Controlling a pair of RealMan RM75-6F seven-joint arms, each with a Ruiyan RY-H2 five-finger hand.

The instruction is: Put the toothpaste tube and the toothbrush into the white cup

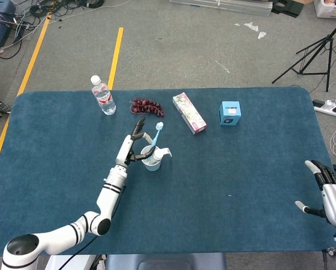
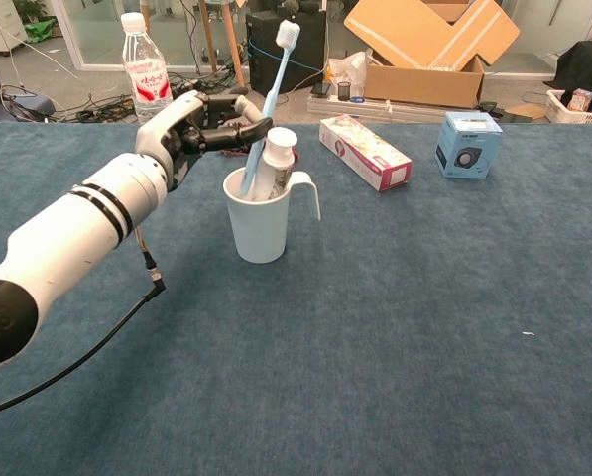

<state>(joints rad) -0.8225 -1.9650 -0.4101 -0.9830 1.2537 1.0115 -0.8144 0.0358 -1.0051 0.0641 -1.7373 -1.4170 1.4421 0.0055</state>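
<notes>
My left robot hand (image 2: 191, 124) sits just left of the white cup (image 2: 261, 223), raised to about the height of its rim, with dark fingers (image 2: 238, 130) reaching toward the toothbrush (image 2: 266, 109). From the chest view the fingertips are right at the light blue handle, but I cannot tell whether they pinch it or only touch it. The toothbrush stands in the cup with its lower end inside and its white bristle head up, leaning to the right. The toothpaste tube (image 2: 274, 164) is in the same cup, upright, its white cap showing above the rim beside the brush handle. The cup stands on the blue table (image 2: 424, 327), its handle on the right side.

In the head view my left robot hand (image 1: 133, 140) shows next to the cup (image 1: 152, 158), with the toothbrush (image 1: 156, 135) slanting up out of it.

My right robot hand (image 1: 325, 191) is at the far right edge of the table, well apart from the cup, its fingers spread and holding nothing.

Along the back of the table stand a water bottle (image 2: 144, 59) with a red label, a dark red bunch of grapes (image 1: 147, 105), a long flowered box (image 2: 365, 151) lying flat, and a small blue box (image 2: 469, 144). The grapes are behind the cup, between the bottle and the flowered box.
</notes>
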